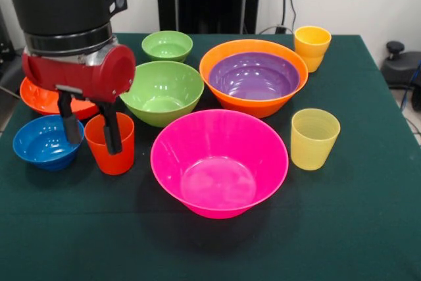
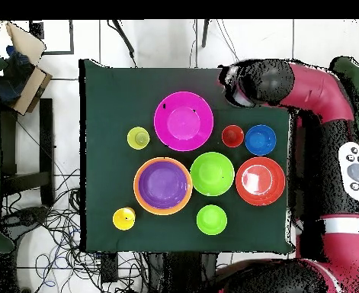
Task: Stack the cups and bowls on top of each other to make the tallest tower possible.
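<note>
Bowls and cups sit spread over the green surface (image 1: 368, 228), nearly all of them separate. Only one pair is nested: the purple bowl (image 1: 254, 76) lies inside the orange bowl (image 1: 253, 106), which stands right of centre in the front view. Every other container looks empty. The pink bowl (image 1: 219, 162) sits at 6 o'clock from centre, nearest the camera, its rim just beside the orange bowl's. The medium green bowl (image 1: 162, 92) stands at 9 o'clock from the orange bowl, touching or almost touching it, and the small green bowl (image 1: 167, 46) is at 12 o'clock from the medium one. The deeper yellow cup (image 1: 312, 47) stands at 2 o'clock from the orange bowl, near the far right corner; the paler yellow cup (image 1: 314, 138) stands at 3 o'clock from the pink bowl, a little apart.

At the left, the red-orange cup (image 1: 110, 144) stands upright with the blue bowl (image 1: 45, 141) at its 9 o'clock and the red-orange bowl (image 1: 46, 99) at 11 o'clock, partly hidden by the arm. The end effector (image 1: 89, 126) hangs here with its fingers spread: both are well above the height of the cup's rim. Neither presses on the cup wall
</note>
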You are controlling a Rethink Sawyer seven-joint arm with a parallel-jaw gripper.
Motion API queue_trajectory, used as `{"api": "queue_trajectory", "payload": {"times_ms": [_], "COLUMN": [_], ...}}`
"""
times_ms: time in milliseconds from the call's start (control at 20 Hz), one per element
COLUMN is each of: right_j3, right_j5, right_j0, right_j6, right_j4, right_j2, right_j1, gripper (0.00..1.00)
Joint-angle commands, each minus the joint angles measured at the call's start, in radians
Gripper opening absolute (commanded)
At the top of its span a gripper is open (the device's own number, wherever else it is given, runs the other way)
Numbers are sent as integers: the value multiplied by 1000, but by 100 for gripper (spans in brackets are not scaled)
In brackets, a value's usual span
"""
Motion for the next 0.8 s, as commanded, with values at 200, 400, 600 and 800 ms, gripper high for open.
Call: {"api": "queue_trajectory", "payload": {"times_ms": [200,400,600,800], "right_j3": [-169,-130,-105,-53], "right_j5": [188,193,198,167], "right_j0": [92,104,106,118], "right_j6": [-256,-203,-187,-119], "right_j4": [-68,-57,-53,-44], "right_j2": [19,-11,-25,-48], "right_j1": [95,61,46,23], "gripper": [100,100,100,100]}}
